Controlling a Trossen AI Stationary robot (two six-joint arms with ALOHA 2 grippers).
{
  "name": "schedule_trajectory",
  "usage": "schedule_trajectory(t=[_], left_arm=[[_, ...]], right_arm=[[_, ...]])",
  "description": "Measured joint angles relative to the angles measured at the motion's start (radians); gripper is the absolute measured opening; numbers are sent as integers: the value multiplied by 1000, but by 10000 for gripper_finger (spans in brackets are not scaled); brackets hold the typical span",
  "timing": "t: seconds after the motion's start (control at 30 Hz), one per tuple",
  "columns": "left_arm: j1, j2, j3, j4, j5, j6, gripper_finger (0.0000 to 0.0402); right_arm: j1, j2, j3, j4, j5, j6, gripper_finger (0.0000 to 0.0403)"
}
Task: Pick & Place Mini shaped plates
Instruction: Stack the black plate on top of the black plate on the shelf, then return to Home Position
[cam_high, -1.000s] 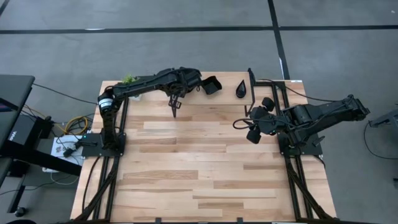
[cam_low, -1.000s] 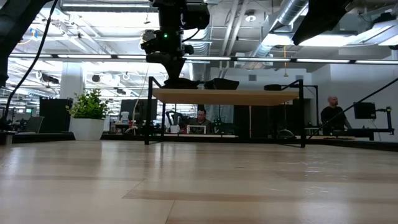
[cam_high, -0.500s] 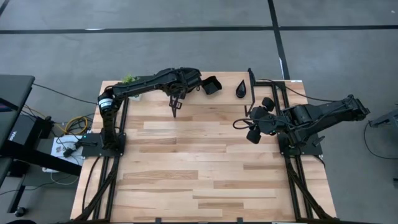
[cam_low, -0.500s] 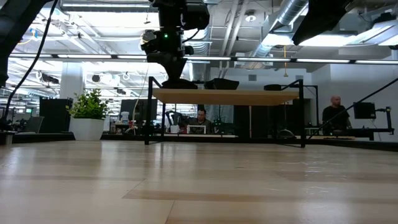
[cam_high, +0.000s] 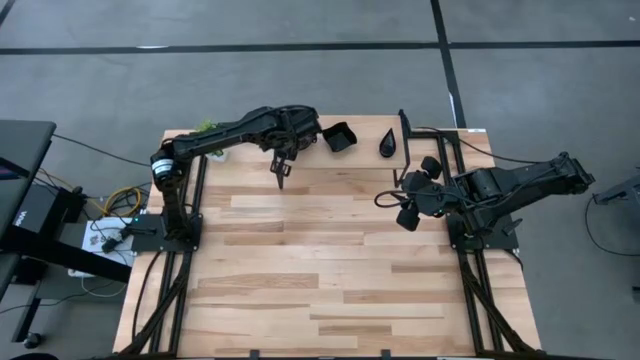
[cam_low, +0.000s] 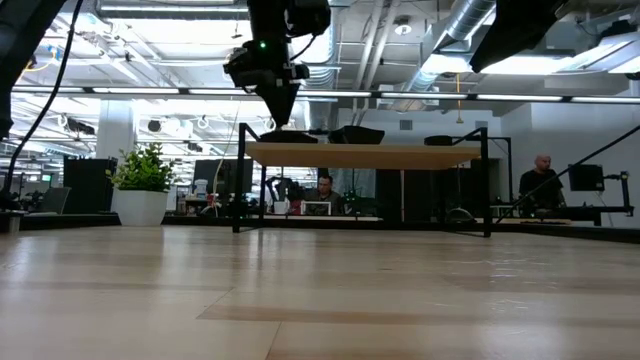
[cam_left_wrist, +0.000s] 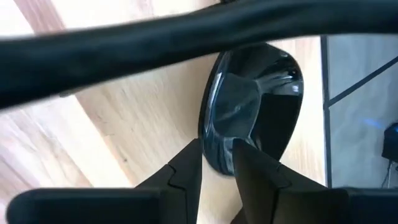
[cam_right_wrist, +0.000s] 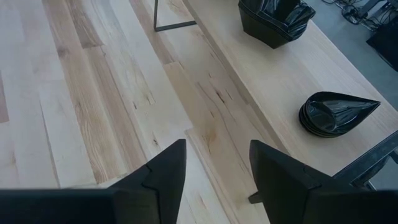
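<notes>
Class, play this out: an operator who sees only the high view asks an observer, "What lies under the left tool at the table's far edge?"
Observer: The left wrist view shows a glossy black oval plate right at the left tool.
Operator: Is it on the tabletop?
Observer: No. The low view shows it on a raised shelf.
Operator: And the right tool?
Observer: Its wrist view shows the right tool open and empty over bare wood.
</notes>
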Motion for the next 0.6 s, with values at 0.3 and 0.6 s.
schedule_trajectory(t=[0.3, 0.6], left_arm=[[-59, -63, -2, -21, 39, 24, 90], [-145, -207, -2, -132, -336, 321, 90]], right_arm=[[0, 0, 0, 0, -1, 0, 171], [0, 0, 0, 22, -2, 0, 173]])
